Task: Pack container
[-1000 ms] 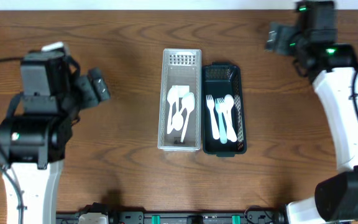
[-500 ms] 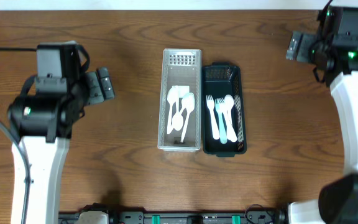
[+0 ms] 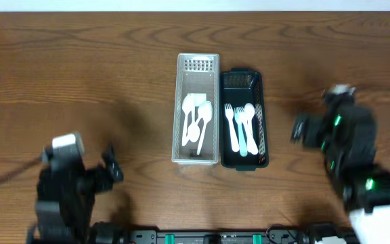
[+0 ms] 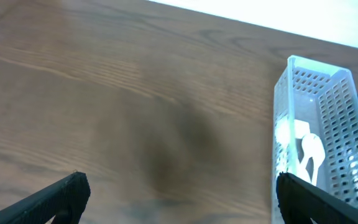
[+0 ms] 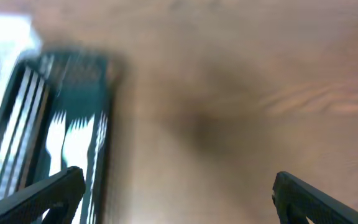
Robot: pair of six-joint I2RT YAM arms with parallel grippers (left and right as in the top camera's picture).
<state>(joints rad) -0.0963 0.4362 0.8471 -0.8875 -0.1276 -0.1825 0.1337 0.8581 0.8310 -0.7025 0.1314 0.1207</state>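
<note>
Since spoons [image 3: 196, 120] sit in the white basket [image 3: 198, 65] and forks [image 3: 236, 127] in the dark basket [image 3: 241, 79], packing looks nearly done. The left claw [image 4: 180, 190] and right claw [image 5: 178, 186] are wide open and empty.

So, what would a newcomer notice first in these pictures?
Two narrow baskets stand side by side in the centre: a white basket with white cutlery and, on its right, a dark green basket with pale cutlery. Both arms are blurred near the front edge, left gripper and right gripper open and empty.
</note>
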